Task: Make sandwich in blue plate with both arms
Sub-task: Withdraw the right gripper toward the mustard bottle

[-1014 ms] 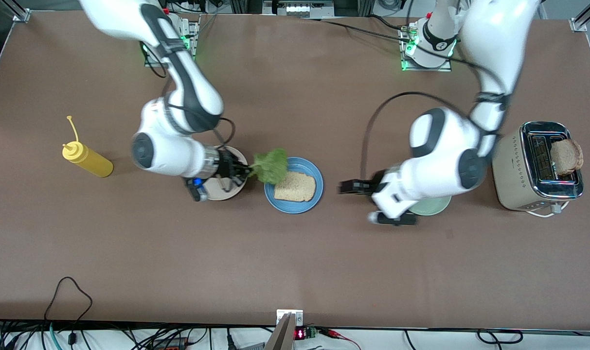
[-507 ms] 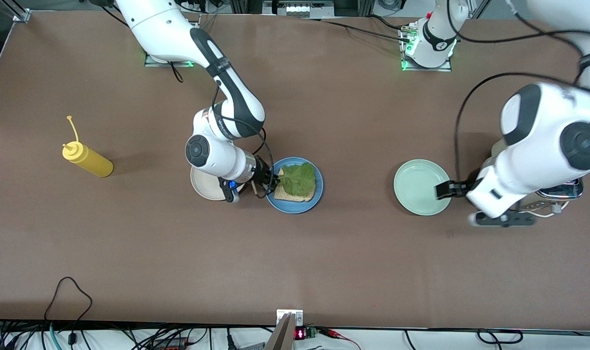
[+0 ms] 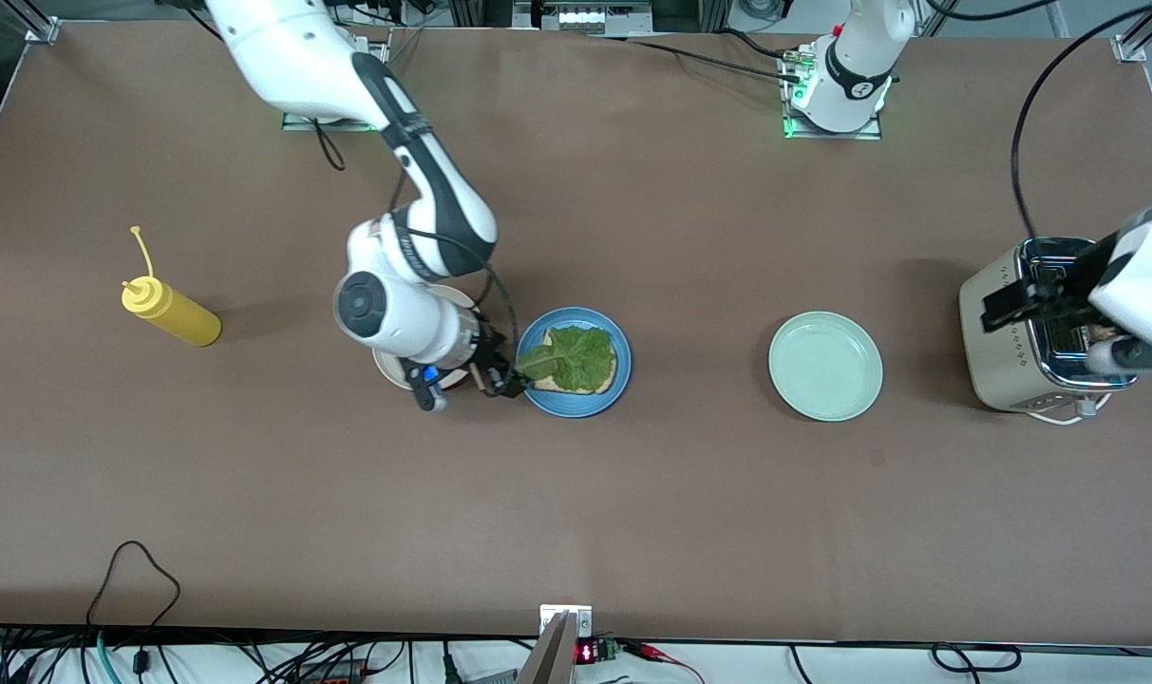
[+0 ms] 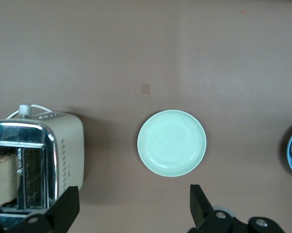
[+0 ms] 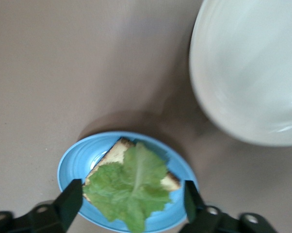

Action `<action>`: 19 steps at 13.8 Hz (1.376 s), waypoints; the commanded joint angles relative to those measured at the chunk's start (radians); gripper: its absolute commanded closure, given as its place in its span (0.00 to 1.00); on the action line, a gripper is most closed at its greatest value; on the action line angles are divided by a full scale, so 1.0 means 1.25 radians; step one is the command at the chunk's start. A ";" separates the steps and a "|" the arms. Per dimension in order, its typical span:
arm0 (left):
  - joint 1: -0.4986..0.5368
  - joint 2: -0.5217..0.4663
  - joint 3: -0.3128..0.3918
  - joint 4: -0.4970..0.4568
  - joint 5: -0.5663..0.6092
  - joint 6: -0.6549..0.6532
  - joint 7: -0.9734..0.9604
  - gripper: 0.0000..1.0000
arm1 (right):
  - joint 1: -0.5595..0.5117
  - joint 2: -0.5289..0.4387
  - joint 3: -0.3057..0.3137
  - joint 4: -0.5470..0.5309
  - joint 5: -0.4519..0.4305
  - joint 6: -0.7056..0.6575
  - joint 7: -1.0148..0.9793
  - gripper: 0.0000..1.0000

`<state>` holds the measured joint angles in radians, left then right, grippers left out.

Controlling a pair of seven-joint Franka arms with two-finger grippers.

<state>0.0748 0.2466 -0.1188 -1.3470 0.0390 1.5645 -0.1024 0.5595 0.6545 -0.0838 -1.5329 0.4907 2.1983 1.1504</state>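
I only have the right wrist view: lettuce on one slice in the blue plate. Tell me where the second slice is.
Observer: A bread slice stands in a slot of the toaster, at the left arm's end of the table.
Operator: Report the left gripper.
Observer: The left gripper hangs over the toaster, fingers open, holding nothing.
Operator: My right gripper is open over the blue plate. Say what lies between that plate and the toaster.
Observer: The pale green plate, with nothing on it.
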 commanded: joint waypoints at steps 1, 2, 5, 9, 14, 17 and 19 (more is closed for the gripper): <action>-0.015 -0.098 0.025 -0.134 -0.013 0.029 0.017 0.00 | -0.069 -0.084 0.002 -0.012 -0.038 -0.131 -0.173 0.00; -0.012 -0.115 0.025 -0.154 -0.014 0.041 0.017 0.00 | -0.095 -0.107 0.002 -0.012 -0.051 -0.186 -0.240 0.00; -0.012 -0.175 0.024 -0.244 -0.013 0.092 0.018 0.00 | -0.169 -0.169 0.002 -0.016 -0.135 -0.333 -0.436 0.00; -0.011 -0.224 0.024 -0.293 -0.013 0.093 0.044 0.00 | -0.220 -0.246 0.002 -0.029 -0.248 -0.460 -0.614 0.00; 0.004 -0.227 0.024 -0.292 -0.014 0.072 0.048 0.00 | -0.375 -0.323 0.003 -0.076 -0.251 -0.573 -0.948 0.00; 0.004 -0.227 0.023 -0.292 -0.015 0.074 0.038 0.00 | -0.435 -0.370 0.003 -0.125 -0.270 -0.598 -1.050 0.00; 0.003 -0.227 0.021 -0.292 -0.015 0.075 0.038 0.00 | -0.452 -0.395 0.002 -0.169 -0.283 -0.587 -1.077 0.00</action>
<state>0.0757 -0.0096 -0.0922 -1.6865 0.0361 1.6537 -0.0699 0.0124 0.2244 -0.0978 -1.6564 0.1624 1.4479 -0.1574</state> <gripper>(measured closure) 0.000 0.000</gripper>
